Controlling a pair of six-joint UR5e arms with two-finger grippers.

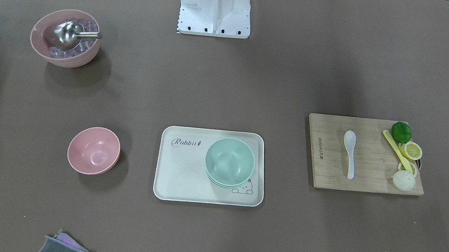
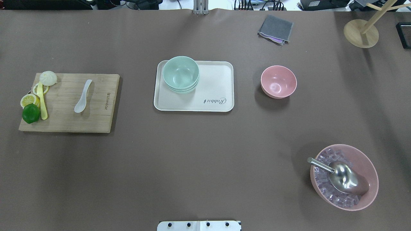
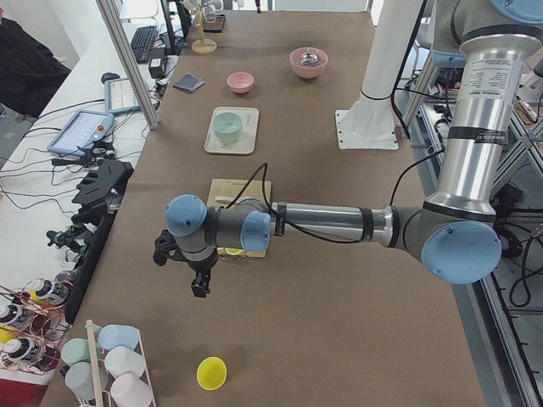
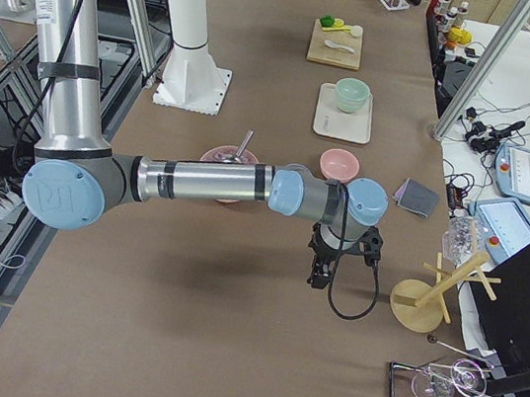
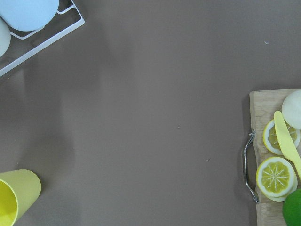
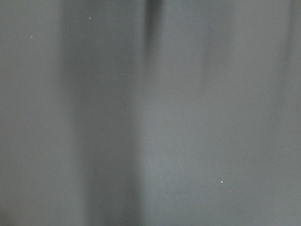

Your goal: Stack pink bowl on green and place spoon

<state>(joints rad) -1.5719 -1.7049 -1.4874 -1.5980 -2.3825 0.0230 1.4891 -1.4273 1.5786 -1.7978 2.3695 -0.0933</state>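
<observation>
Exterior left, left fingers (image 3: 200, 287) above table (image 3: 339, 339), right fingers (image 4: 317, 274) above table, spread cannot be told

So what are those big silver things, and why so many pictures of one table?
They are two robot arms, each ending in a gripper for grabbing. The left gripper and right gripper hang near the ends of the table, seemingly holding nothing. Two cameras look down at the table, two look from its ends, one rides on each wrist. On the table: a small pink bowl, green bowls on a tray, a white spoon on a cutting board, and a big pink bowl of ice cubes with a metal scoop.
</observation>
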